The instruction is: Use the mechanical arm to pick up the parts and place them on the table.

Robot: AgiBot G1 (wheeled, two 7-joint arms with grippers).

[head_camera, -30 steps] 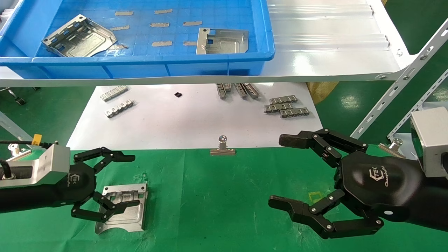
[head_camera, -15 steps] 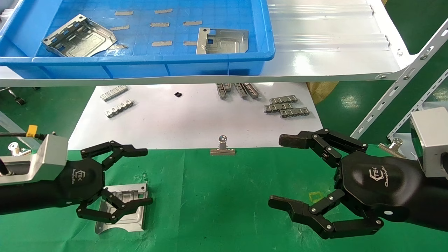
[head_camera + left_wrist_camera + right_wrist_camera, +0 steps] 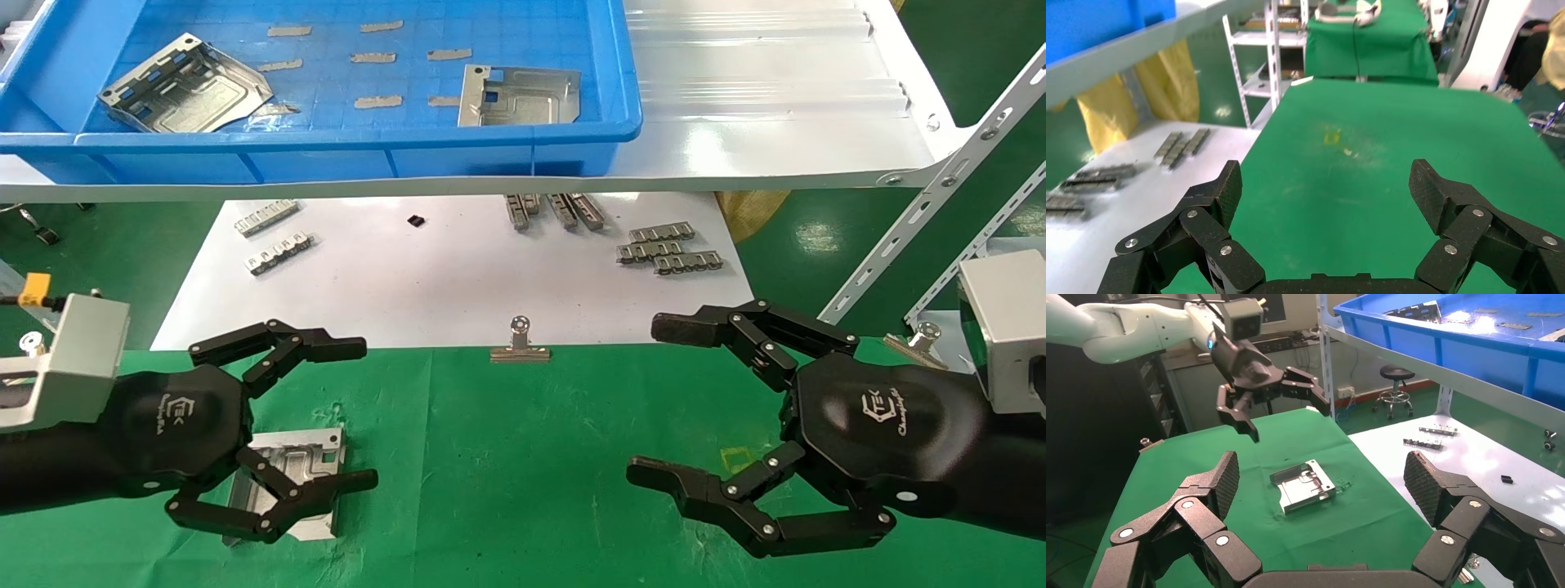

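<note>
Parts (image 3: 290,482): one plate lies flat on the green table (image 3: 523,457) at 7 o'clock, two wait in the blue bin (image 3: 343,143) at 11 o'clock | left gripper (image 3: 315,416) above the plate, jaws wide, empty | right gripper (image 3: 654,400) jaws wide, empty | you should expect thin, stiff, slippery metal; take it by the edges.

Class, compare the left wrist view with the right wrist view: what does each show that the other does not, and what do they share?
Only the left wrist view: the left gripper close up, open over bare cloth, and toothed strips on the white sheet.

Only the right wrist view: the part lying flat on the table, the left gripper raised above it, and the right gripper, open.

Both: the green table and the blue bin.
</note>
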